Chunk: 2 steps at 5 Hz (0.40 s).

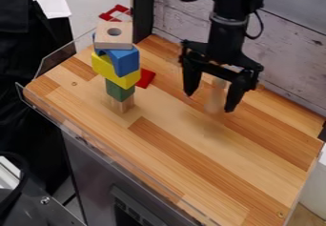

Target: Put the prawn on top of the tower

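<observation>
A pale shape (216,96) by the gripper (209,102) is blurred; perhaps it is see-through, but I can't tell what it is. The tower (124,60) partly hides 2 red pieces, 1 low (146,78) and 1 high (106,16). The top edge cuts off the arm (226,34), and the bottom edge cuts off the table (255,172).

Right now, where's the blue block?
Camera view, upper left: blue block in the tower, under the pale wooden block with a hole, on the yellow block.
</observation>
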Each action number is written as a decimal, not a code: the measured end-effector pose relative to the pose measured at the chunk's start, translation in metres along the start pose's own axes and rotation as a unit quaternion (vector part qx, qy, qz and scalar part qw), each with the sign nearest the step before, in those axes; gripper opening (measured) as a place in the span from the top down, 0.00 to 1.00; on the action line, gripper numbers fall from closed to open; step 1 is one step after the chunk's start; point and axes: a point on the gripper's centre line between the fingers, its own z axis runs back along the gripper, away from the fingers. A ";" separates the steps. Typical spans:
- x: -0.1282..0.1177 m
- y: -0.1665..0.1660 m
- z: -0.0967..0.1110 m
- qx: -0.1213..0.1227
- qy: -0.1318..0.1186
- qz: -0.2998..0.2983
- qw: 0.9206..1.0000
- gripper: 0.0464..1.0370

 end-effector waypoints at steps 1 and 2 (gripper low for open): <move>0.004 -0.002 -0.010 0.006 0.014 -0.010 1.000 0.04; 0.007 -0.002 -0.011 0.008 0.012 -0.008 1.000 0.04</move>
